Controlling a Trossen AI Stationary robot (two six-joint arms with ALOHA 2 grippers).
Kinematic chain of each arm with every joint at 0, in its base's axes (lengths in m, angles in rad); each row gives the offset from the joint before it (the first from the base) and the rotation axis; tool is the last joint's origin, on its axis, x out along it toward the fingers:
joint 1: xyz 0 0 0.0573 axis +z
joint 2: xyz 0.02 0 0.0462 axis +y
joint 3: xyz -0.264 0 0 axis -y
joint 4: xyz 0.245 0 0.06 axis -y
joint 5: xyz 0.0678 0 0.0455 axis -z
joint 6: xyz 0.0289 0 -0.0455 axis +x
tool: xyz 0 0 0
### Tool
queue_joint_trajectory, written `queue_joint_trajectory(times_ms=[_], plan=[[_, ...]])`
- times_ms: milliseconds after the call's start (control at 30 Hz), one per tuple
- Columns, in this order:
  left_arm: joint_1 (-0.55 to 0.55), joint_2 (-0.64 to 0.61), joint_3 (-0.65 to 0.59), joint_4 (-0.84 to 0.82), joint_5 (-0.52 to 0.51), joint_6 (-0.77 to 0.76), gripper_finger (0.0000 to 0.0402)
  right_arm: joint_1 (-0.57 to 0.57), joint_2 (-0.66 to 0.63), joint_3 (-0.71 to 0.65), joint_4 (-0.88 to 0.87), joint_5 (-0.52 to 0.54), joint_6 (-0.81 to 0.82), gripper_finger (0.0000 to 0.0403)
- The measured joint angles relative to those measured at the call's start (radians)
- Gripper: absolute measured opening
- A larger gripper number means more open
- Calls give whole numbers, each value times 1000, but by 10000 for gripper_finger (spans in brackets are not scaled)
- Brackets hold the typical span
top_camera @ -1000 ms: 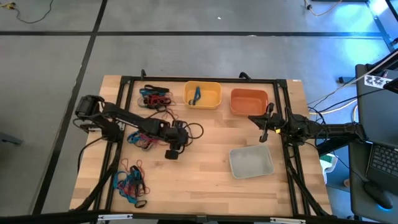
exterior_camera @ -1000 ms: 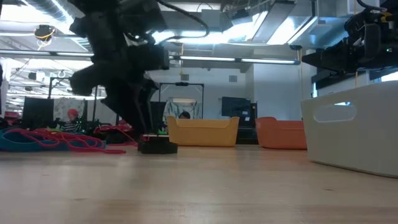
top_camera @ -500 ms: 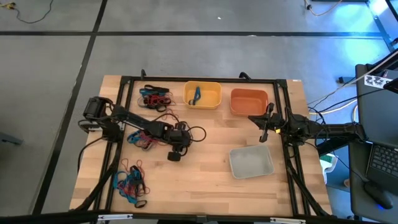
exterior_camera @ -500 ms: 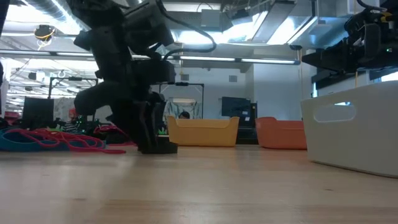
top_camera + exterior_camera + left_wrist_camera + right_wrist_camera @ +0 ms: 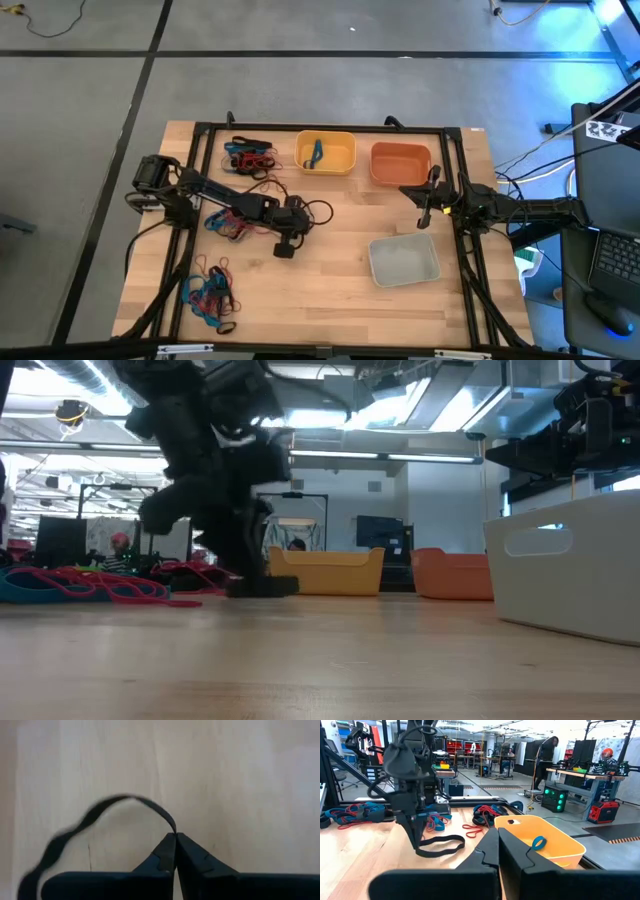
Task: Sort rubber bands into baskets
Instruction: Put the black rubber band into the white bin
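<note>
In the left wrist view we see the black rubber band (image 5: 100,817) run out of the picture's edge, and its far end stays blurred. In the low view the pale grey basket (image 5: 575,565) is cut off too.

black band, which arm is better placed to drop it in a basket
Left. The left gripper is shut on the black band mid-table, so it only has to carry it on. The right gripper waits empty between the orange basket and grey basket.
</note>
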Motion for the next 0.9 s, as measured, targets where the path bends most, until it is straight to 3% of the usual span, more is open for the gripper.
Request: queue_joint_trajectory(times_ms=[367, 900], plan=[[6, -2, 126, 197, -4, 15, 6, 0, 0, 0, 0, 0, 0, 5], [5, -2, 131, 620, 28, 41, 7, 0, 0, 0, 0, 0, 0, 5]])
